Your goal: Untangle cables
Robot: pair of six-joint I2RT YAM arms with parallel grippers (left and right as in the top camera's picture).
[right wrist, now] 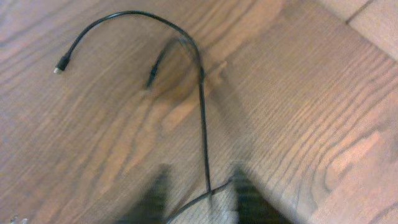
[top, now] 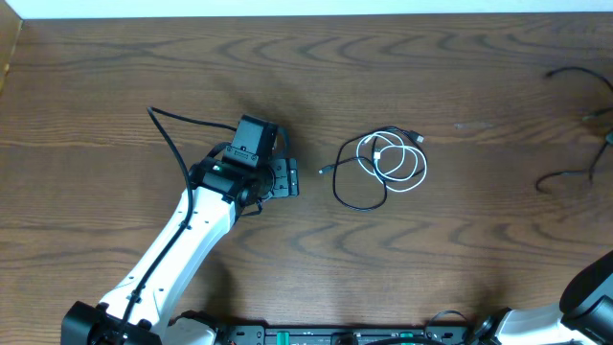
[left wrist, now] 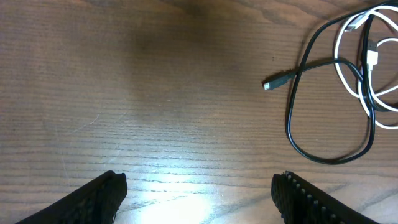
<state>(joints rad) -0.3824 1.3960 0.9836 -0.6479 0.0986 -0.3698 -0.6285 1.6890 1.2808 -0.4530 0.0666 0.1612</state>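
Note:
A black cable (top: 347, 196) and a white cable (top: 407, 177) lie looped through each other on the wooden table (top: 431, 259). In the left wrist view the black loop (left wrist: 291, 127) with its small plug (left wrist: 268, 84) and the white cable (left wrist: 341, 65) lie at the upper right. My left gripper (top: 284, 177) is open and empty (left wrist: 202, 196), just left of the tangle. Another black cable (top: 565, 175) lies at the right edge. In the right wrist view a black cable (right wrist: 201, 93) runs between my right gripper's (right wrist: 202, 199) blurred, spread fingers.
The left arm's thicker black cable (top: 172, 144) arcs over the table behind the wrist. Part of the right arm (top: 594, 287) shows at the bottom right corner. A further black cable end (top: 575, 72) lies at the far right. A pale floor (right wrist: 379, 25) shows past the table edge.

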